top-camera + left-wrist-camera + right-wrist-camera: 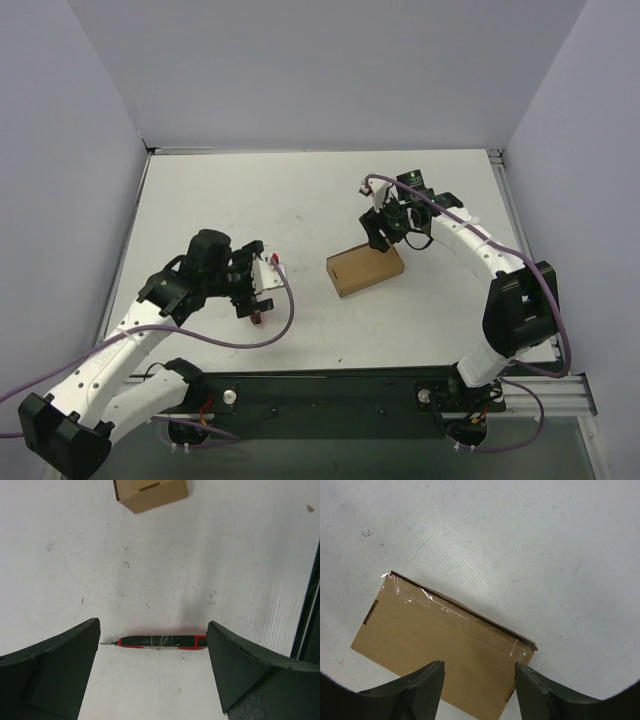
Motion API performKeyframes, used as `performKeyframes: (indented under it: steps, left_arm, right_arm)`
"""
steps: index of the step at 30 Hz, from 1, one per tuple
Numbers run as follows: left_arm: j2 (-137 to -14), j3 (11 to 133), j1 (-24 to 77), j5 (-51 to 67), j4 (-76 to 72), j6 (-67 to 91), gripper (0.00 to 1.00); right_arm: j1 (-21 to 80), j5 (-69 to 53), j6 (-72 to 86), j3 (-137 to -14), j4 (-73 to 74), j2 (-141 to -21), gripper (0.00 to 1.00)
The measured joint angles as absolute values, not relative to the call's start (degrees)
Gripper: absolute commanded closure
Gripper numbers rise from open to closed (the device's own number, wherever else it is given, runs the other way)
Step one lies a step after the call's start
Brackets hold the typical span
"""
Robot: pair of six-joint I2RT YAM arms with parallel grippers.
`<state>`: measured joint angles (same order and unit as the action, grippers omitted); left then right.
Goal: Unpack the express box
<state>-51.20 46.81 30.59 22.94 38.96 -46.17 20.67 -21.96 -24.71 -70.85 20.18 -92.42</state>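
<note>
The express box [365, 268] is a small flat brown cardboard box, shut and sealed with clear tape, lying at mid-table. My right gripper [385, 232] hovers over its far right end. In the right wrist view the box [440, 645] fills the lower middle and the gripper [477, 672] is open, its fingers apart above the box top. My left gripper [255, 293] is open, well above a red-and-black utility knife [257, 317]. In the left wrist view the knife [160, 642] lies on the table lengthwise between the open fingers [153, 632], and the box [150, 492] shows at the top.
The white table [300, 200] is walled in by pale panels at the back and sides. A black rail [330, 385] with the arm bases runs along the near edge, and it also shows in the left wrist view [310, 620].
</note>
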Motion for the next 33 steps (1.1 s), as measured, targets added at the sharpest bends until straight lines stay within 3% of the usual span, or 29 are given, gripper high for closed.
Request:
performKeyframes:
  steps: [6,8,12,16,23,33]
  left_arm:
    - [-61.2,53.0,30.2,26.4,34.3,-35.8,0.10]
    - [-67.3,54.6,30.2,26.3,28.3,-31.0,0.15]
    - [-81.1,60.1,29.9,27.7,18.6,-22.5,0.33]
    - [-94.2,68.2,29.9,32.2,13.1,-15.5,0.41]
    - [-111.5,80.9,29.9,39.3,8.9,-6.3,0.41]
    - [-117.8,83.7,31.8,41.9,6.9,-1.5,0.40]
  right_arm:
    - [20.3,-23.9,-22.5,-70.5,20.5,-92.0,0.41]
    - [20.2,-24.4,-22.0,-69.2,20.5,-90.9,0.45]
    - [20.2,-25.4,-20.9,-66.6,20.5,-89.0,0.65]
    - [20.2,-26.5,-19.0,-63.7,19.8,-88.5,0.73]
    - [20.3,-27.5,-15.6,-60.2,16.9,-88.6,0.82]
    - [20.6,-27.8,-14.5,-60.0,15.4,-89.5,0.82]
